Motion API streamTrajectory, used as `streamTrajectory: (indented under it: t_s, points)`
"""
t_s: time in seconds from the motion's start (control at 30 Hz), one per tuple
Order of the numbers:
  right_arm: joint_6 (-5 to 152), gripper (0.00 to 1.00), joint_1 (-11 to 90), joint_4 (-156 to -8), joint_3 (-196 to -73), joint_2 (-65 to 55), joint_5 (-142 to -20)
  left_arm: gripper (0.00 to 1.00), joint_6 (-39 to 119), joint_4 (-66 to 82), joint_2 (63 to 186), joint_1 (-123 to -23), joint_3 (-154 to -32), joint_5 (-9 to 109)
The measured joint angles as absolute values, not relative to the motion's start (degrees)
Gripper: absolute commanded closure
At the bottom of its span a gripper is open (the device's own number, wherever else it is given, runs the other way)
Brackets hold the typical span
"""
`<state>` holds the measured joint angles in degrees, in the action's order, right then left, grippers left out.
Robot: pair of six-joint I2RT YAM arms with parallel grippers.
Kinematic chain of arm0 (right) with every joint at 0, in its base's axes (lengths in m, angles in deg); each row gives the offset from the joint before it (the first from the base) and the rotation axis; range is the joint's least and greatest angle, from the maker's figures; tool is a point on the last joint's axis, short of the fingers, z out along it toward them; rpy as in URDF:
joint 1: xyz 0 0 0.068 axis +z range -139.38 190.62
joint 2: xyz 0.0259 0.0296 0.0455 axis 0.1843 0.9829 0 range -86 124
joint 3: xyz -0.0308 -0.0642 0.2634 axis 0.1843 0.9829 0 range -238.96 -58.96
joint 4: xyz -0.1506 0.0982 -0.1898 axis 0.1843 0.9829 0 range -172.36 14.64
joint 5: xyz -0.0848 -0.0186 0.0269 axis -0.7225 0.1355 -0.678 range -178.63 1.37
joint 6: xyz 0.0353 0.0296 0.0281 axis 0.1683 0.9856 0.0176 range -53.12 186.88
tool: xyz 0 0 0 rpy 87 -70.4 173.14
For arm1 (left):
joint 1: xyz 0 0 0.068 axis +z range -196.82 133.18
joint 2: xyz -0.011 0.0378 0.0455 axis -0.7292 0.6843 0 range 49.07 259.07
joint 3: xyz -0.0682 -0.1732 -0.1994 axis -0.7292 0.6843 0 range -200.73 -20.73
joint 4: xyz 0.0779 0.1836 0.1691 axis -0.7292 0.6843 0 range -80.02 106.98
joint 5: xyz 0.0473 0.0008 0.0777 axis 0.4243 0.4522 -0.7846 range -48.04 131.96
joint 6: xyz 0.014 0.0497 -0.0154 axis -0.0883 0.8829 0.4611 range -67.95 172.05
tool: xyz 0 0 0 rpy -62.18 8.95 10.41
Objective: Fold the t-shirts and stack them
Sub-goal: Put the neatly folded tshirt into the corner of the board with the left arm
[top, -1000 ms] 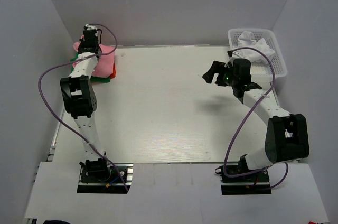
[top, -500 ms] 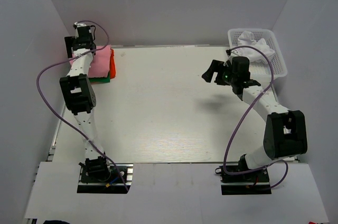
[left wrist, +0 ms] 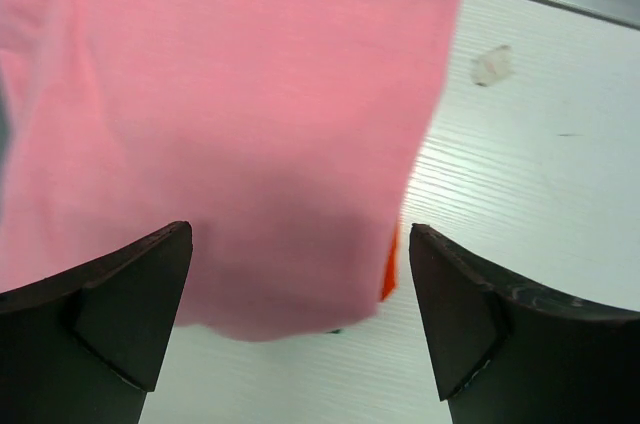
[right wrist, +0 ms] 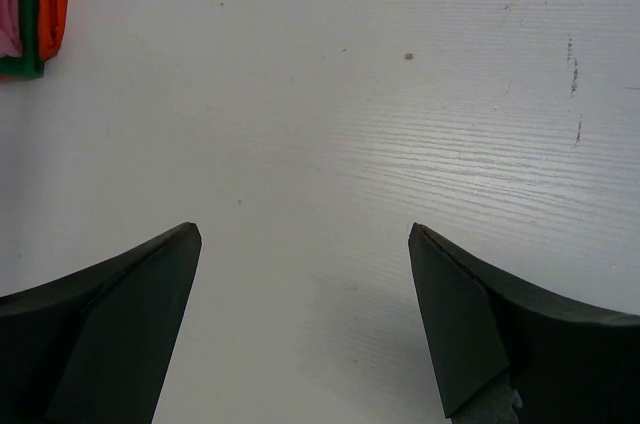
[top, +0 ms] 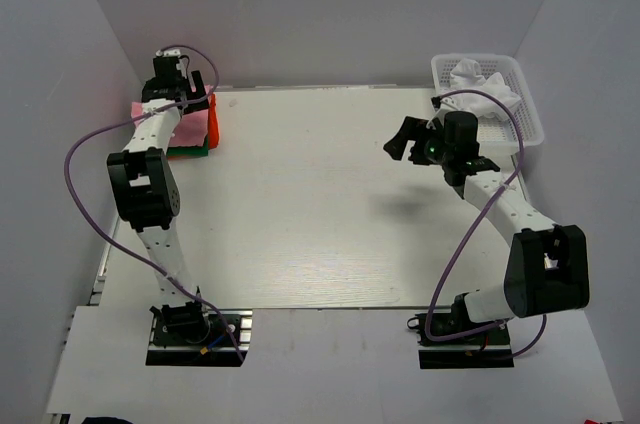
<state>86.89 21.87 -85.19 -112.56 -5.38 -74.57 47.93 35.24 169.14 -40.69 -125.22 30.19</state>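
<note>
Gripper on the left (left wrist: 300, 233): swinging back in over the stack after leaning out toward the side wall half a second ago. Hovering now right above the folded pink t-shirt (left wrist: 230, 124), spreading its fingers wide and pinching nothing, with the orange t-shirt (left wrist: 391, 264) and green t-shirt (top: 190, 152) layered underneath. Stretching way out toward the back corner. Right gripper (right wrist: 305, 234): barely shifting, hanging wide open over bare table (right wrist: 400, 94), bending at the elbow, leaving the basket (top: 530, 119) of white t-shirts (top: 480, 79) behind it.
</note>
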Motion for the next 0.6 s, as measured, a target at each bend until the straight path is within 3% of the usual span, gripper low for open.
streamTrajectory:
  t_s: [0.6]
  points:
    - [84.94, 0.1, 21.87, -82.59, -113.02, 0.04, -75.09, 0.01, 36.85, 30.32, 178.78, -32.62, -127.03, 55.17]
